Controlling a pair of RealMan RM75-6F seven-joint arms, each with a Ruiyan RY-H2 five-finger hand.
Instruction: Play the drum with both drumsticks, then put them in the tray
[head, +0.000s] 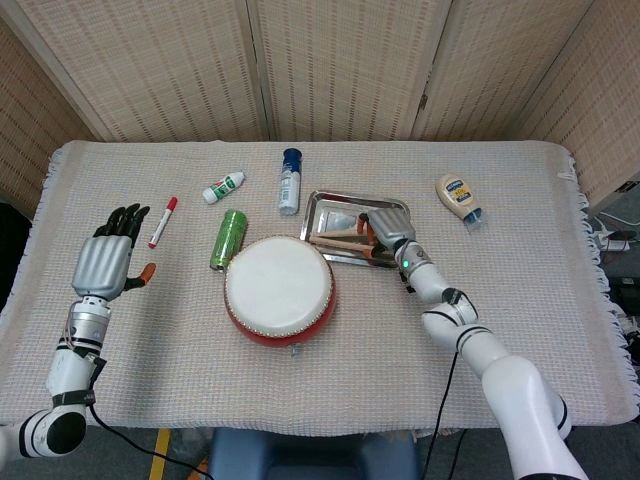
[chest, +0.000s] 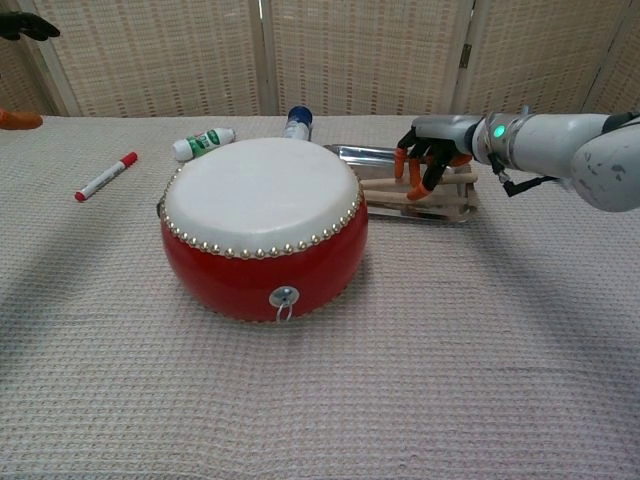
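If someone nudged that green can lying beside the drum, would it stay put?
Probably not. The green can lies on its side, so a sideways nudge would likely roll it. The woven cloth might slow it. Toward the drum it would soon stop.

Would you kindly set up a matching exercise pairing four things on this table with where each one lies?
Things:
1. drumsticks
2. marker
3. green can
4. mayonnaise bottle

Places:
A. just left of the drum
B. in the tray, under the right hand
C. right of the tray, apart from it
D. near the left hand

Pairs: 1-B, 2-D, 3-A, 4-C
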